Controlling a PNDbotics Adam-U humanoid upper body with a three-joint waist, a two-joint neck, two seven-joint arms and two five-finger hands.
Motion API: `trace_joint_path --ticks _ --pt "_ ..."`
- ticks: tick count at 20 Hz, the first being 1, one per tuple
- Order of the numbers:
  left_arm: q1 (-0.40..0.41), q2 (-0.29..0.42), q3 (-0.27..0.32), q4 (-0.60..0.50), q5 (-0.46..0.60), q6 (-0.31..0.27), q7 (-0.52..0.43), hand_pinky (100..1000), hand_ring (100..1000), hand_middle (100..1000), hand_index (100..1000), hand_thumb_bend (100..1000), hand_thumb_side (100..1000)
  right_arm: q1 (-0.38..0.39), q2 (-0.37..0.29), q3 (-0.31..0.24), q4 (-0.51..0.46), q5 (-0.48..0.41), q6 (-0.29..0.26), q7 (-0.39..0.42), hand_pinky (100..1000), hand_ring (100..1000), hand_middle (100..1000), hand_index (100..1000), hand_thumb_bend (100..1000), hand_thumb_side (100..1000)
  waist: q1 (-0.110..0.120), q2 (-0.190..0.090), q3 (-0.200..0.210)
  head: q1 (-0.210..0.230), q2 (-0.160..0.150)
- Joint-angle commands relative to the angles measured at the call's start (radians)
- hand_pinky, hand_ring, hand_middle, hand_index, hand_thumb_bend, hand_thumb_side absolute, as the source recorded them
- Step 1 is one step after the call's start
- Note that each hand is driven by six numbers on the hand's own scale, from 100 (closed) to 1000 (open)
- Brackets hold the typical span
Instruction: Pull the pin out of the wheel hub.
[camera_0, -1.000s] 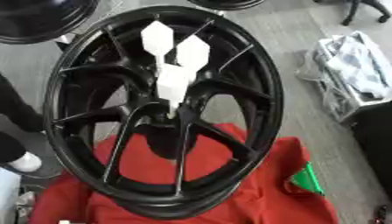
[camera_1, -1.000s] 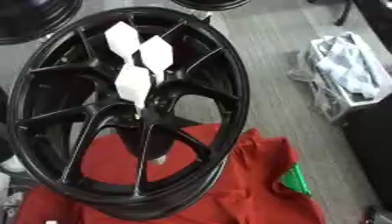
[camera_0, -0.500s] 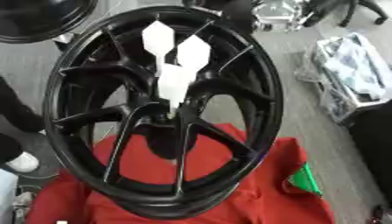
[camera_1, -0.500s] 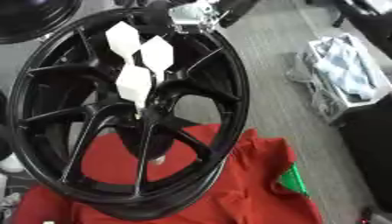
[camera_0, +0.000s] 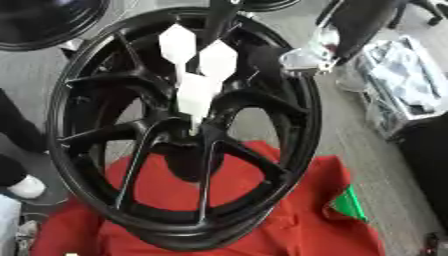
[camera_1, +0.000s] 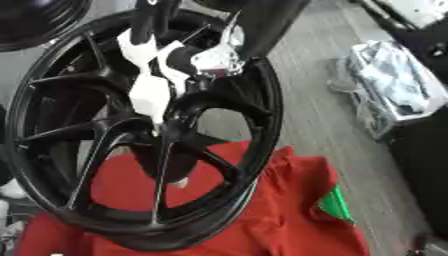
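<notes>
Here, at the far left corner, part of a second dark wheel showed, cut off by the frame edges. Near the left edge a person's dark trouser leg and white shoe stood beside the work, mostly out of frame. The black wheel hub filled the middle, standing tilted on a red cloth that covered the near part of the scene; its lower rim pressed into the cloth. A white pin, made of three flat lozenge-shaped lobes, sat among the spokes just above the hub's centre, its narrow lower tip running down toward the centre hole; whether that tip was seated inside could not be made out. Dark fingers of the right hand came down from the far edge and crossed in front of the pin's upper lobes, their upper ends cut off. To the right, the robot's right arm entered from the upper right, and the right hand, a silver and black blur, reached in at the pin's upper lobes; whether its fingers were straight or curled could not be told. The left hand appeared in neither view. A small green scrap lay at the cloth's right edge. Farther right, a pale crumpled bundle rested on the grey floor, partly cropped.
</notes>
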Motion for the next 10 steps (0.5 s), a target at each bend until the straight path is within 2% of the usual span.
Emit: trace_joint_path --ticks 1,10 --pt "-0.004 0.035 0.004 -0.005 -0.001 -0.002 -0.005 810 777 724 819 100 800 -0.008 0.005 -0.006 0.010 0.054 -0.016 0.010 857 812 790 850 120 466 0.001 -0.031 0.001 0.003 0.005" --pt "0.004 0.029 -0.002 0.001 0.001 0.003 -0.012 810 778 724 820 100 813 0.015 0.046 -0.006 0.075 0.142 -0.061 0.000 853 809 787 852 209 326 0.001 -0.033 0.001 0.008 0.005"
